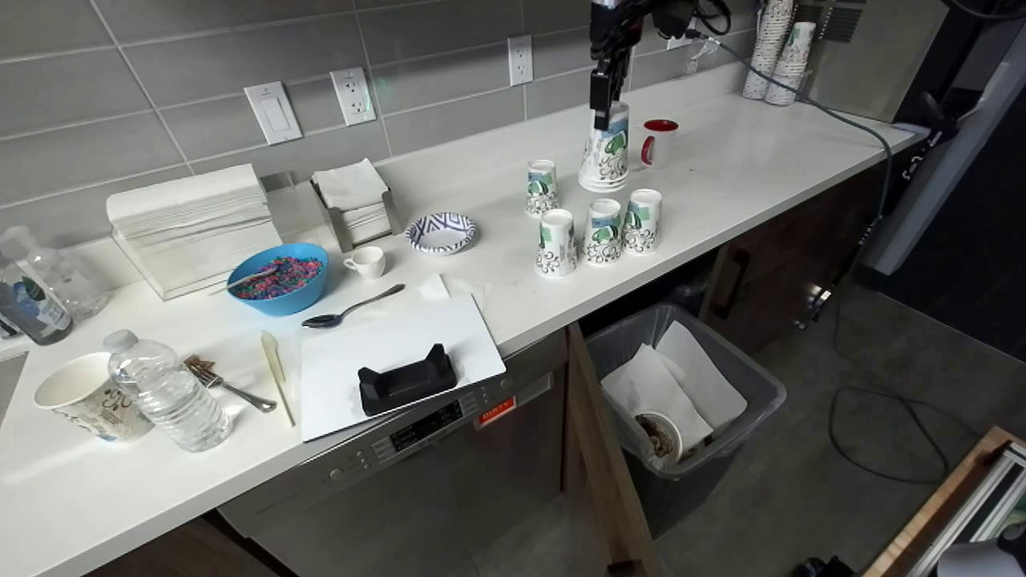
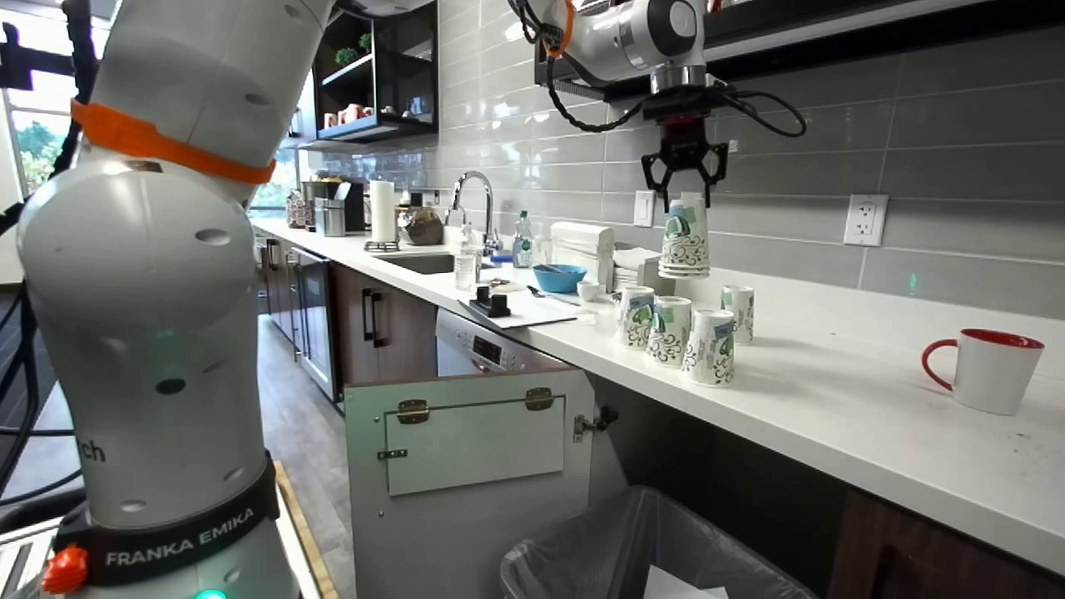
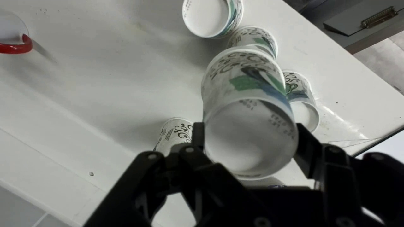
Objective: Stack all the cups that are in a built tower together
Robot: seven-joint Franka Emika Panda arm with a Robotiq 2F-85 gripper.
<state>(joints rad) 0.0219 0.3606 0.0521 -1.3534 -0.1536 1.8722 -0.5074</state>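
Note:
My gripper [image 2: 687,202] is shut on a nested stack of upside-down white paper cups with green print [image 2: 686,237]. The stack hangs above the counter, near upright. Several stacked rims show at its lower end. In the wrist view the black fingers [image 3: 251,137] press both sides of the stack's closed end [image 3: 249,142]. Three single cups stand upside down in a row near the counter's front edge: a left one [image 1: 556,243], a middle one [image 1: 603,232] and a right one [image 1: 642,222]. Another single cup [image 1: 542,188] stands upside down nearer the wall.
A white mug with red rim and handle [image 1: 660,144] stands near the wall; it also shows in the wrist view [image 3: 12,37]. A patterned paper bowl [image 1: 441,233] sits to the left. An open cabinet door [image 2: 474,466] and grey bin [image 1: 769,393] lie below the front edge.

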